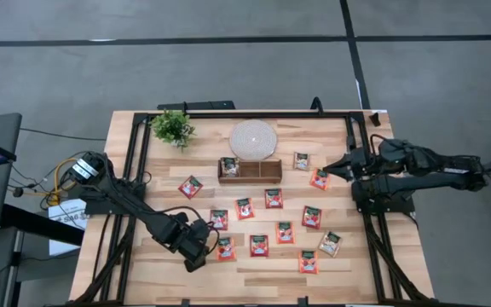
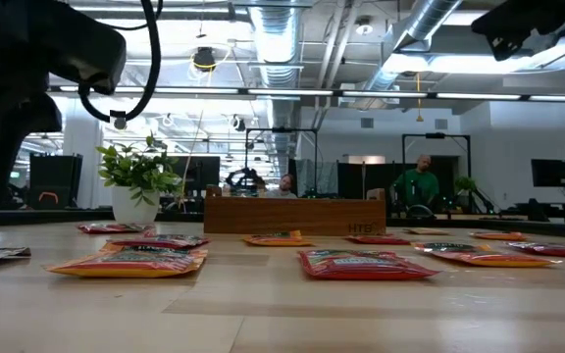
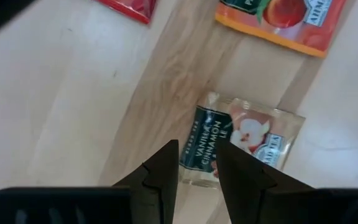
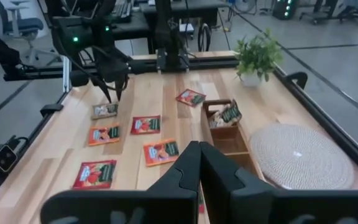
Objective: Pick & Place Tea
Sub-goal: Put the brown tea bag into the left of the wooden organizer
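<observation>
Several flat square tea sachets lie scattered on the wooden table, most of them red-orange [image 1: 274, 198] and a few pale [image 1: 330, 244]. My left gripper [image 3: 196, 149] hangs open, pointing down, near the table's front left [image 1: 196, 251]. It is just above a pale sachet [image 3: 247, 140] that lies flat on the boards. The fingertips stand over the sachet's dark-printed end and do not visibly touch it. One sachet [image 4: 229, 115] leans inside the left compartment of the brown wooden tray [image 1: 262, 170]. My right gripper [image 4: 199, 155] is shut and raised at the table's right side [image 1: 331, 165].
A round white disc [image 1: 253, 139] lies behind the tray and a small potted plant [image 1: 173, 128] stands at the far left. A black frame [image 1: 361, 196] runs along the table's sides. A red-orange sachet [image 1: 226, 248] lies right beside the left gripper.
</observation>
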Tool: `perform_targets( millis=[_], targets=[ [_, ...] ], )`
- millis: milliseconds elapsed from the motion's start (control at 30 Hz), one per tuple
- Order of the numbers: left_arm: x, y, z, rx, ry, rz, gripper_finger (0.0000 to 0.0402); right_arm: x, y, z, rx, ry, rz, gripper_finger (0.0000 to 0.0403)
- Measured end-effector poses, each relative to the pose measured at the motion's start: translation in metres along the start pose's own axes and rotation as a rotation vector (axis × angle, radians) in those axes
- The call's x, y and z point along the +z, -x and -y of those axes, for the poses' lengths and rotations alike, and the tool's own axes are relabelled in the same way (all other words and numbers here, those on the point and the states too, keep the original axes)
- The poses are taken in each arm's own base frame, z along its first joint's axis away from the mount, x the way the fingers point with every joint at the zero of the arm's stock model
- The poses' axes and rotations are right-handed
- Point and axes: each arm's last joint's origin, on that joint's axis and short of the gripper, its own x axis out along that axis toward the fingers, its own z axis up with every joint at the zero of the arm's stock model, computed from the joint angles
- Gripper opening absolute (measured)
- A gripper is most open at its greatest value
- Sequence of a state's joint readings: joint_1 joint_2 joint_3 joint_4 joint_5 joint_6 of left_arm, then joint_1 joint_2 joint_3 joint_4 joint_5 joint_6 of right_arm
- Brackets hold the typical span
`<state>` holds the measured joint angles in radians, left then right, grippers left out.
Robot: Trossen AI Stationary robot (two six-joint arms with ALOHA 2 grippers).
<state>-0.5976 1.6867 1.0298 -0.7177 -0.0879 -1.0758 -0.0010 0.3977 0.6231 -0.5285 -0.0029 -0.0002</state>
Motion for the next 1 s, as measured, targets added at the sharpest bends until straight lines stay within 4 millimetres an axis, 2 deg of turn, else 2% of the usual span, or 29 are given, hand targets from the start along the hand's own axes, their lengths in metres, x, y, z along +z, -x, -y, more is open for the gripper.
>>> perform_targets(
  millis=[300,633,767,867,1000],
  targets=[
    [0.0,-0.001,0.0,0.004,-0.065,0.001,0.0099,0.001,0.0,0.0,0.009,-0.01,0.014,0.0],
    [-0.002,-0.038,0.006,0.038,-0.035,-0.099,0.0099,0.001,0.0,-0.001,0.027,-0.009,0.014,0.0],
    [-0.002,-0.042,0.007,0.045,-0.015,-0.102,0.0099,0.001,0.0,-0.001,0.027,-0.009,0.014,0.0],
    [-0.002,-0.042,0.007,0.041,-0.01,-0.101,0.009,0.001,0.0,-0.001,0.028,-0.01,0.014,0.0],
    [-0.001,-0.041,0.008,0.051,-0.008,-0.109,0.0058,0.001,0.0,-0.001,0.028,-0.009,0.014,0.0]
  ],
)
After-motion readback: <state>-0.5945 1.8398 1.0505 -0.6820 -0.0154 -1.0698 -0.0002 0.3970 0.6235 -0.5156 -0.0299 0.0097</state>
